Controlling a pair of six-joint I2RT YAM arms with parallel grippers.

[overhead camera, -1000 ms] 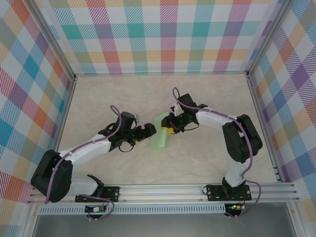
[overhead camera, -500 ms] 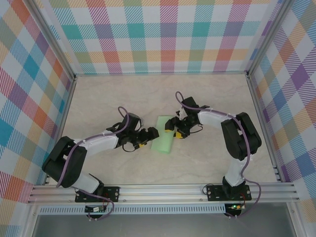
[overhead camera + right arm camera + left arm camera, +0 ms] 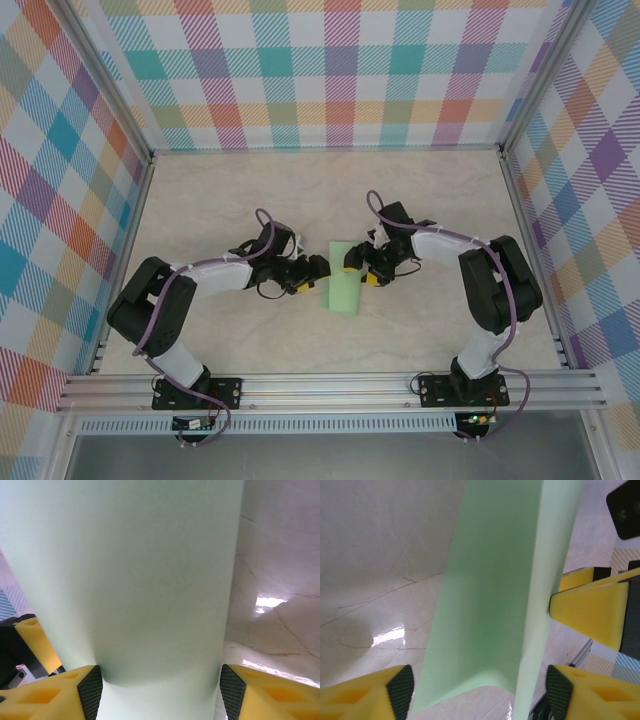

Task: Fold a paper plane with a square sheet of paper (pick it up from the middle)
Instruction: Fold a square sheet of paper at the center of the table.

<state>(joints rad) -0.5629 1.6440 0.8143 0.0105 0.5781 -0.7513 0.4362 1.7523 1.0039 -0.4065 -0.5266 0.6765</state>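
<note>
the sheet of paper (image 3: 342, 282), so far only a long folded strip with no nose or wings formed, sits on the surface (image 3: 250, 200) between the left tool (image 3: 314, 272), fingers apart, and the right tool (image 3: 356, 270), whose pads flank it, grip unclear.

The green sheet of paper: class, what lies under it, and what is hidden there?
The pale marbled table shows around the square sheet of paper, with the left gripper and right gripper on either side. The patch directly under the sheet is covered.
</note>
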